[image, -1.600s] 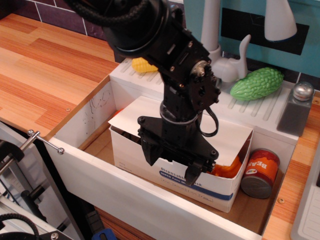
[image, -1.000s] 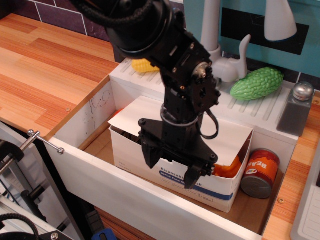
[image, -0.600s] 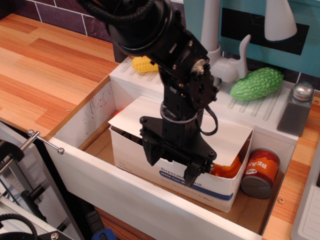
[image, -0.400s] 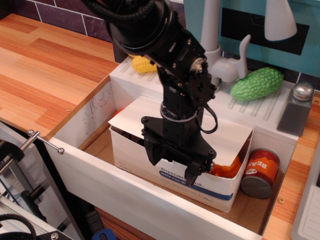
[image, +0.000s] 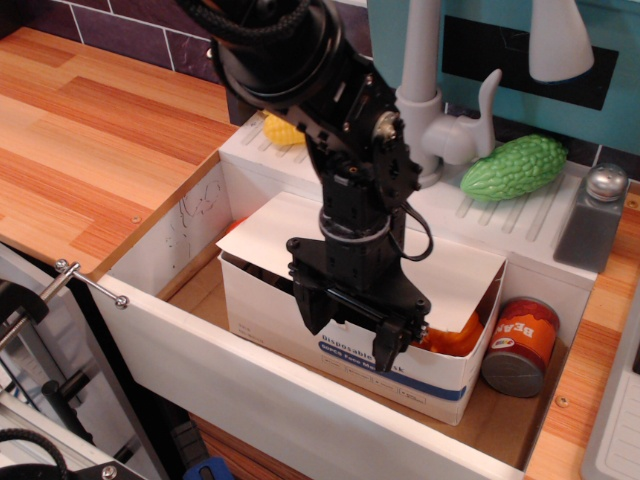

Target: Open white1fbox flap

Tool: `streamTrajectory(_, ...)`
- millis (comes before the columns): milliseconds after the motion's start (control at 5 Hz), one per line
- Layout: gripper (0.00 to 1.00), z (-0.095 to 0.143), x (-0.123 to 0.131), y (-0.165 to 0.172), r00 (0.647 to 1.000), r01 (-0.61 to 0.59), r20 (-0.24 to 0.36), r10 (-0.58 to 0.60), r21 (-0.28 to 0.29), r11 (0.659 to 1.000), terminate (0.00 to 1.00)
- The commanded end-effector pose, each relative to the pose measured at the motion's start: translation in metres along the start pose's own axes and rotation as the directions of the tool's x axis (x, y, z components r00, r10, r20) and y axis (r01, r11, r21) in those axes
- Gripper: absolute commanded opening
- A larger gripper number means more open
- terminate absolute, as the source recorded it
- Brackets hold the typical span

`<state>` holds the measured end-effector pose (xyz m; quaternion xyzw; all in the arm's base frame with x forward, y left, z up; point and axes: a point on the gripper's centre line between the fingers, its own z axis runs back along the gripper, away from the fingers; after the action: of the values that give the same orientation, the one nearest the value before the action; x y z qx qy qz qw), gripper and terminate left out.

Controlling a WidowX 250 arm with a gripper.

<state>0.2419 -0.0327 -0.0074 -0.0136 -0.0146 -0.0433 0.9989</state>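
The box (image: pixel 340 345) is seen inside the white basin (image: pixel 180 235), its flap (image: pixel 455 280) lying nearly flat. The hand (image: pixel 350 335) is spread open over the box's front edge, nothing held.

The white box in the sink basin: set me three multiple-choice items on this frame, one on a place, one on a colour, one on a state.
1. Where does the red can stand?
A. inside the box
B. in the basin, right of the box
C. on the wooden counter

2. What colour is the label band on the box's long side?
A. blue
B. green
C. red

3. How does the long flap of the white box lie?
A. torn off
B. folded straight up
C. roughly flat over the box top

Key: 1 B, the can sits on the basin floor beside the box's right end. 2 A, the band shows blue. 3 C, the flap spreads over the top, under the gripper.
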Motion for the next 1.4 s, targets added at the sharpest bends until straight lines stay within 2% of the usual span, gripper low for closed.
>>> streamTrajectory(0,1.0,0.012,0.017,0.004,0.999,0.035,0.041,-0.034,-0.007,0.999,0.0)
streamTrajectory(400,1.0,0.033,0.038,0.006,0.993,0.099,0.057,-0.101,0.035,0.994,0.0)
streamTrajectory(600,1.0,0.046,0.052,0.008,0.989,0.127,0.067,-0.133,0.076,0.989,0.0)
streamTrajectory(1000,1.0,0.068,0.085,0.01,0.973,0.17,0.138,-0.188,0.13,0.977,0.0)
streamTrajectory(1200,1.0,0.075,0.093,0.012,0.966,0.16,0.183,-0.184,0.141,0.977,0.0)
